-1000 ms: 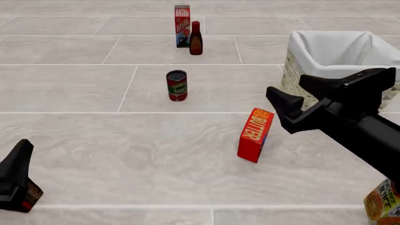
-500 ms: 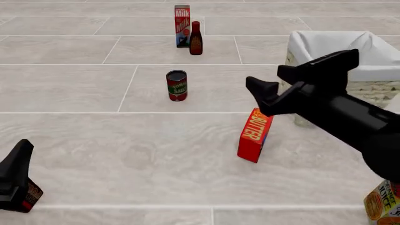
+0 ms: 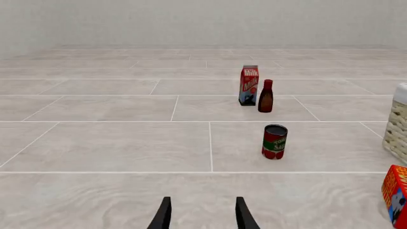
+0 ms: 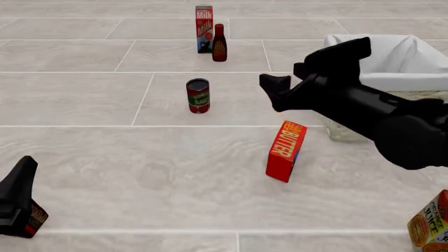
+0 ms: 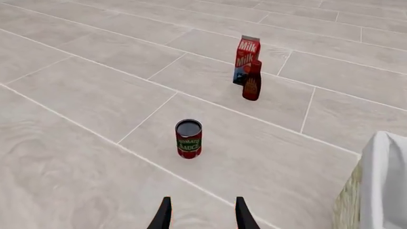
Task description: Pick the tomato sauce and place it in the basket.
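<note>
Right gripper has swung left and forward over last second, away from basket toward tomato sauce. Fingers spread, empty. Can upright on floor, untouched. We judge approach under way. Left gripper parked, spread.

Legible text: "MILK" on the milk carton at 12 o'clock; "BUTTER" on the red butter box, centre. "TOMATO SAUCE" on the tomato sauce can label; "JUICE" on the orange carton at 5 o'clock.
</note>
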